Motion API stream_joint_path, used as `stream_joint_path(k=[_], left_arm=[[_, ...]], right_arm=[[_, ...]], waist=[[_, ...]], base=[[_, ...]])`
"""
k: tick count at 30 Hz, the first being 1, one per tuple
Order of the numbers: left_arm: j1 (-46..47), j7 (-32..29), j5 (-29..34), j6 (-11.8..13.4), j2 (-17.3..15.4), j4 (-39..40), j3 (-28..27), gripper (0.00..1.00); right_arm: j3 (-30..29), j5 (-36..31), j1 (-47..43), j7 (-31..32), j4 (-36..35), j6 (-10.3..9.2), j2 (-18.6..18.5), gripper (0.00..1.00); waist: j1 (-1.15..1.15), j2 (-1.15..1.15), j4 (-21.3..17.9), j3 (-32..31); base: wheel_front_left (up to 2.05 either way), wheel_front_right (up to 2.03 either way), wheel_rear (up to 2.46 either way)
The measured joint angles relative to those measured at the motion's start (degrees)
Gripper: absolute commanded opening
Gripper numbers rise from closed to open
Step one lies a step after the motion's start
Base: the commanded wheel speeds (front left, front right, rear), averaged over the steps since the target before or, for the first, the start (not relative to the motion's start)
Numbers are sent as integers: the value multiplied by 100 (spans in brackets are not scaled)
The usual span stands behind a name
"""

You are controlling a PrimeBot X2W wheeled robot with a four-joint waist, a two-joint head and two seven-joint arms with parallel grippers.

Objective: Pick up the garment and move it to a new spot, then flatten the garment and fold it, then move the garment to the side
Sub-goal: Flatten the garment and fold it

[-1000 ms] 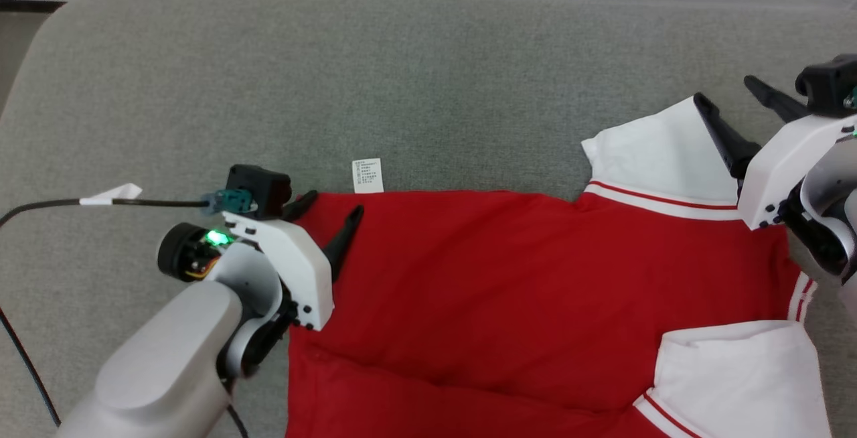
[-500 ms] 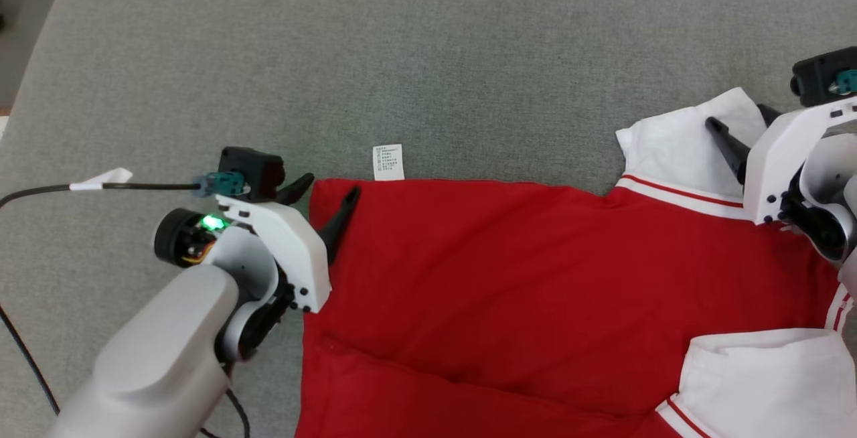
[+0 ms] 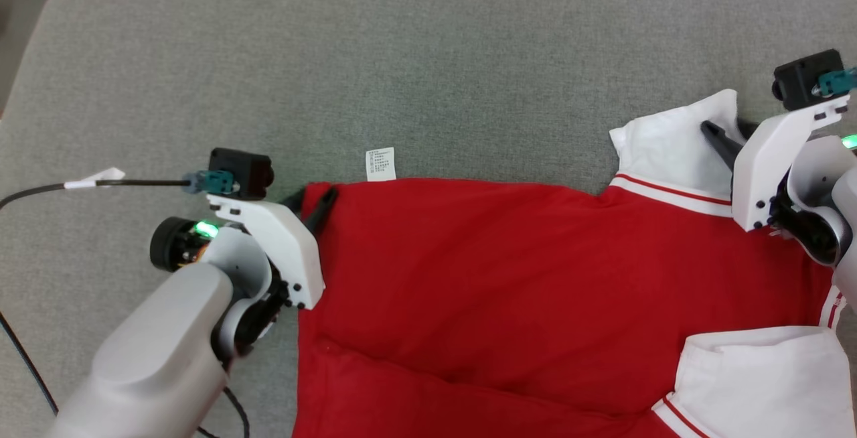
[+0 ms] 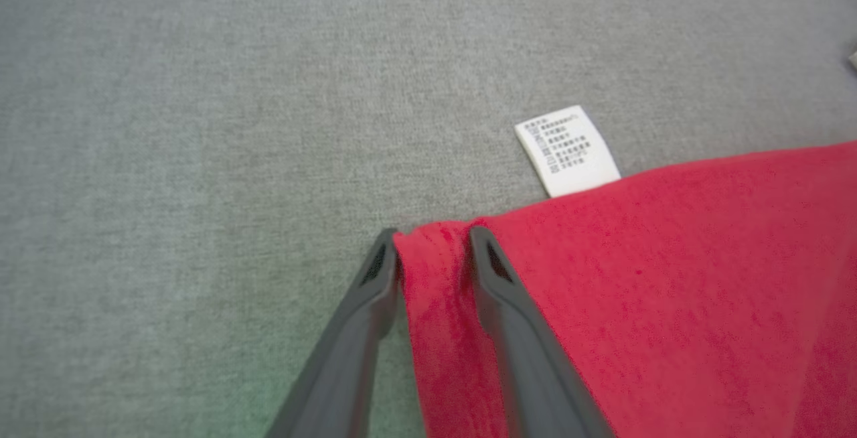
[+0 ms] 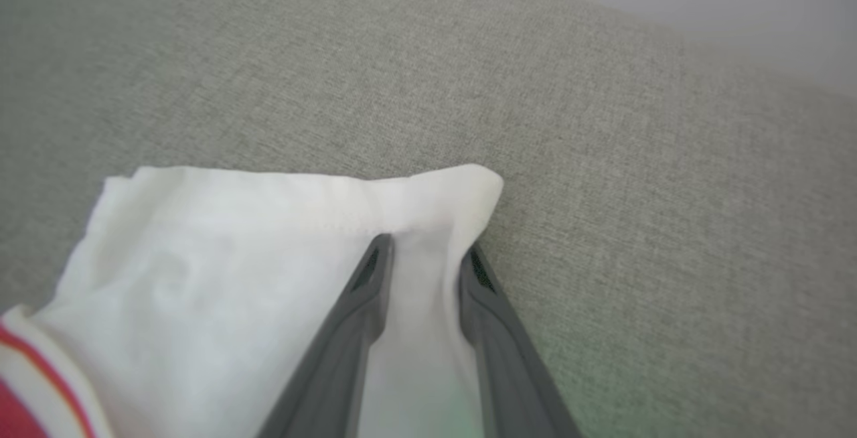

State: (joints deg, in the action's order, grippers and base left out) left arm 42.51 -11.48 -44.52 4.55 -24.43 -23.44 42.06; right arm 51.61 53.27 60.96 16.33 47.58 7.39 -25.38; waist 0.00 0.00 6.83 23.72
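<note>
Lying lengthwise left-to-right, top end rightward, the garment [image 3: 509, 277] is clamped by left fingers [image 4: 519, 337] and right fingers [image 5: 348, 331].

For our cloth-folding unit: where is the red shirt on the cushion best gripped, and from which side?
Grip the red shirt at its two far corners: the red hem corner and the white sleeve tip. Cloth lying flat offers only edges, so straddle each outer edge from the side, one finger on cloth, one on cushion. The left tool and right tool pinch there.
</note>
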Motion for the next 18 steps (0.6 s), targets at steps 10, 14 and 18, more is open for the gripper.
stream_joint_path(k=[10,14,18], left_arm=[[-41,255,-160,-109,-14,-204,-125,0],[-79,116,-336,-229,-37,-344,-136,0],[-175,-159,-559,-403,-52,-476,-122,0]], right_arm=[[-88,280,-10,-1296,617,14,131,0],[23,412,-119,-1443,660,14,212,0],[180,597,-410,-1524,546,14,164,0]], waist=[[0,0,-24,-404],[0,0,-90,-650],[0,0,-171,-964]], base=[[0,0,0],[0,0,0],[0,0,0]])
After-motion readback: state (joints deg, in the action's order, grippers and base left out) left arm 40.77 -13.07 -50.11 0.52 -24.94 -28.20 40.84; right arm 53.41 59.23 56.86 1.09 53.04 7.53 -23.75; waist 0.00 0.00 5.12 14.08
